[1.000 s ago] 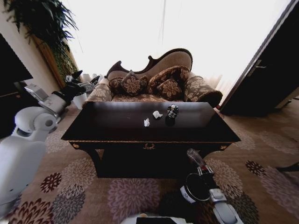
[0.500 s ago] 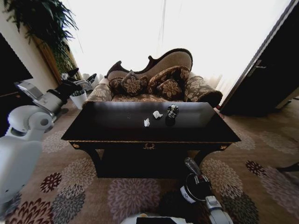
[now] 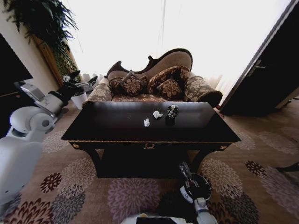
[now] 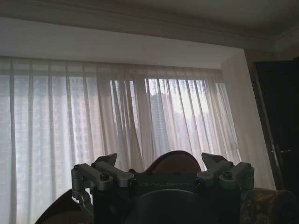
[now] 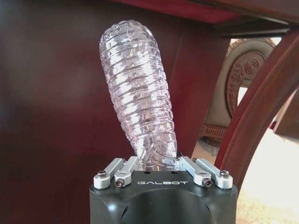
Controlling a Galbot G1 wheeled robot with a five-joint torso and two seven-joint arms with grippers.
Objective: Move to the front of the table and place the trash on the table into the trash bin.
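Right claw (image 5: pixel 161 175) grips the bottle (image 5: pixel 140 93).
It sits lower centre, over the bin (image 3: pixel 196 187); left claw (image 3: pixel 74 79), upper left, spread wide.

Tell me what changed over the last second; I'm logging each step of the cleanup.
The right gripper, shut on the clear plastic bottle, has come down and in toward the trash bin in front of the table. The raised left gripper shifted only slightly. The two paper balls and the shiny lump lie where they were on the table.
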